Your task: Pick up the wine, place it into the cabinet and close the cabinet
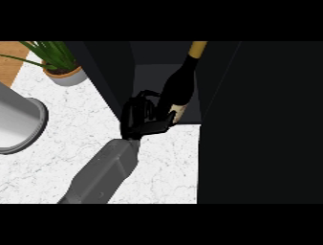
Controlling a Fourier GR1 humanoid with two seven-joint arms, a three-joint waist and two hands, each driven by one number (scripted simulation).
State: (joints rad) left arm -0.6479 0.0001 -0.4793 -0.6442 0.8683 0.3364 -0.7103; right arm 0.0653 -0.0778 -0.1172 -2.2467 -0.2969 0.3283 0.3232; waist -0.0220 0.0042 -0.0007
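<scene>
We see the left hand [145,118] at the mouth of the open cabinet [150,72], its grey forearm [104,172] rising from the lower edge across the white marble counter [164,167]. Its fingers are curled round the lower body of the wine bottle [180,83], gripping low so the neck can lead into the compartment. The bottle tilts, its gold-capped top leaning up and to the right inside the dark opening. Its base sits near the front edge of the cabinet floor, though the dim view does not let us tell whether it rests there. We judge the placing step nearly done. The dark door [270,119] stands open at the right, not yet closed. A potted plant [60,64] and a grey cylindrical container [9,119] stand well to the left.
</scene>
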